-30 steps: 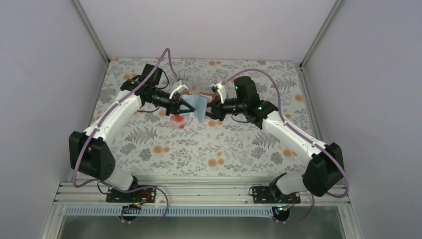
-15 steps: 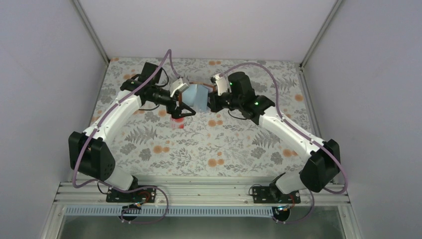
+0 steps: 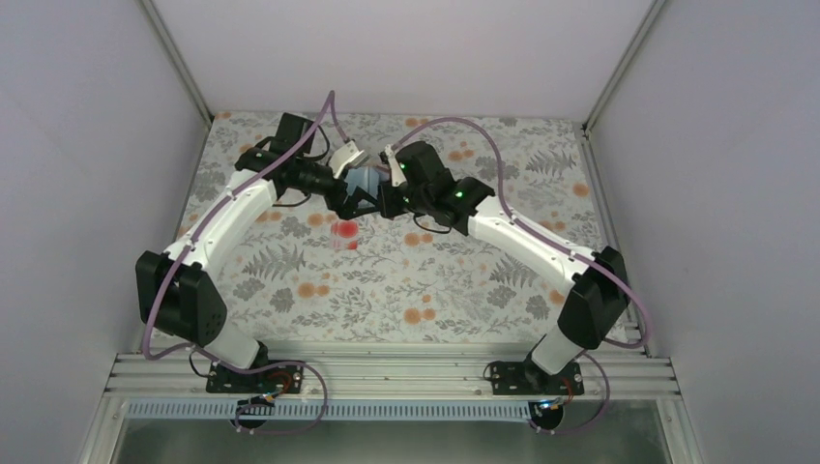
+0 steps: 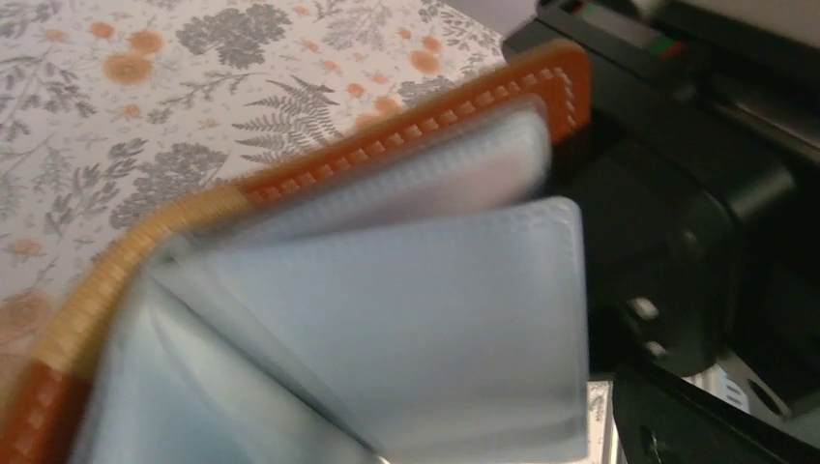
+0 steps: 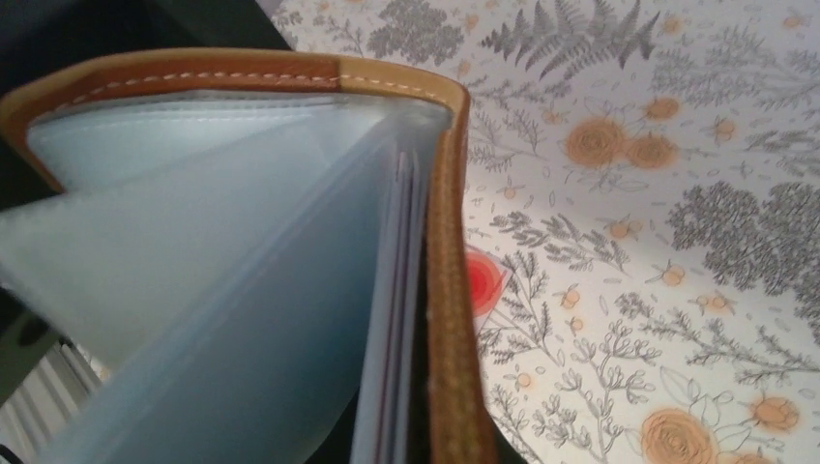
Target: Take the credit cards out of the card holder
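Note:
The brown leather card holder point(image 3: 367, 181) hangs open above the table's back middle, its grey-blue sleeves point(image 4: 387, 319) fanned out. My right gripper point(image 3: 385, 201) is shut on it from the right, with the stitched cover edge point(image 5: 448, 290) running down between its jaws. A thin dark red line point(image 5: 387, 387) shows between the sleeves beside that cover. My left gripper point(image 3: 353, 200) stands open just left of the holder, one of its fingers in sight at the lower right of its own wrist view. One pale credit card with red blotches point(image 3: 343, 235) lies flat on the table below, seen as a red-spotted card corner point(image 5: 483, 280) past the cover.
A flower-patterned cloth point(image 3: 435, 280) covers the table. White walls close the left, back and right sides, with metal corner posts point(image 3: 604, 87). The right arm's black wrist point(image 4: 696, 193) sits close against the holder's far side.
My left gripper has opened and let go of the holder. The right gripper has closed tighter on it and carried it left and toward the back.

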